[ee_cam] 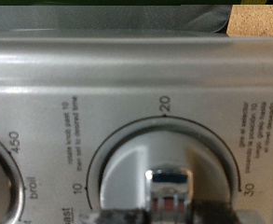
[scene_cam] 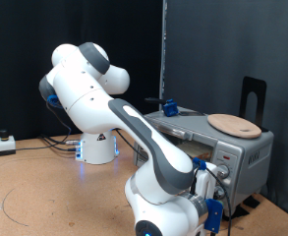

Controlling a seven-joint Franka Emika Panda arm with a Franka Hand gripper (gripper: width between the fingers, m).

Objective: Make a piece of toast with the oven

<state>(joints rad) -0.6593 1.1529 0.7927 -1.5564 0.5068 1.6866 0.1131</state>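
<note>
The arm point(scene_cam: 104, 98) bends down to the oven point(scene_cam: 217, 138) at the exterior view's right; a wooden plate point(scene_cam: 234, 124) lies on top. The gripper point(scene_cam: 210, 185) sits at the front knob panel. Close up, a timer knob point(ee_cam: 169, 177) fills the frame; whether the fingers pinch it cannot be told. No toast shows.

Wooden table point(scene_cam: 45, 192) under oven point(scene_cam: 217, 138)

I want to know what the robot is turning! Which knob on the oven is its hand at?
The timer knob, with 10, 20 and 30 around its dial; the gripper is at the oven front. Its neighbour shows 400 and 450.
</note>
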